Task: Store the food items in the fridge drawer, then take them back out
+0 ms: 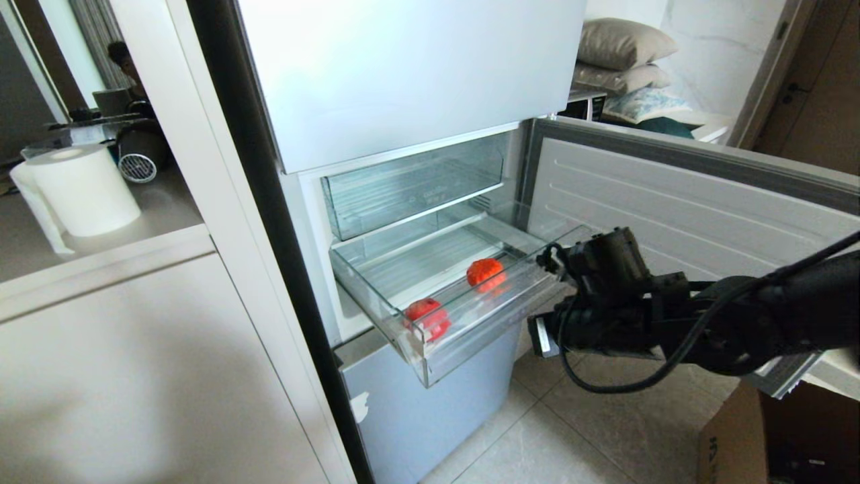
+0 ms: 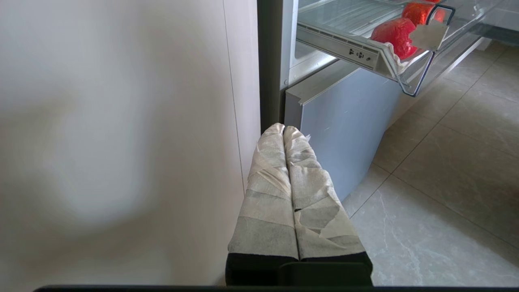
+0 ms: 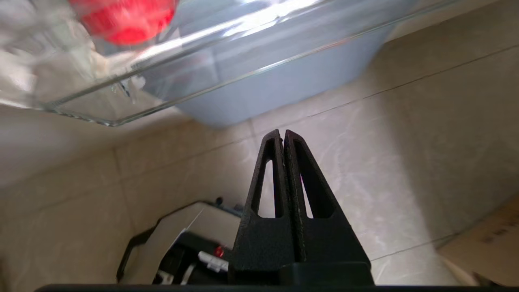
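Observation:
Two glossy red food items (image 1: 427,316) (image 1: 485,272) lie in the pulled-out clear fridge drawer (image 1: 470,329), one near its front left corner and one further right. In the left wrist view both fruits (image 2: 391,36) (image 2: 417,12) show behind the white tape scrap (image 2: 427,34) on the drawer's corner (image 2: 405,73). My right arm (image 1: 625,296) reaches in beside the drawer's right front end. The right gripper (image 3: 284,134) is shut and empty, pointing down at the floor below the drawer (image 3: 202,81). The left gripper (image 2: 284,129), with taped fingers, is shut and empty low beside the cabinet.
The fridge door (image 1: 672,195) stands open on the right. A second clear bin (image 1: 410,188) sits above the drawer, and a grey lower front (image 1: 430,403) below it. A cardboard box (image 1: 739,444) is on the tiled floor. A paper roll (image 1: 84,188) stands on the left counter.

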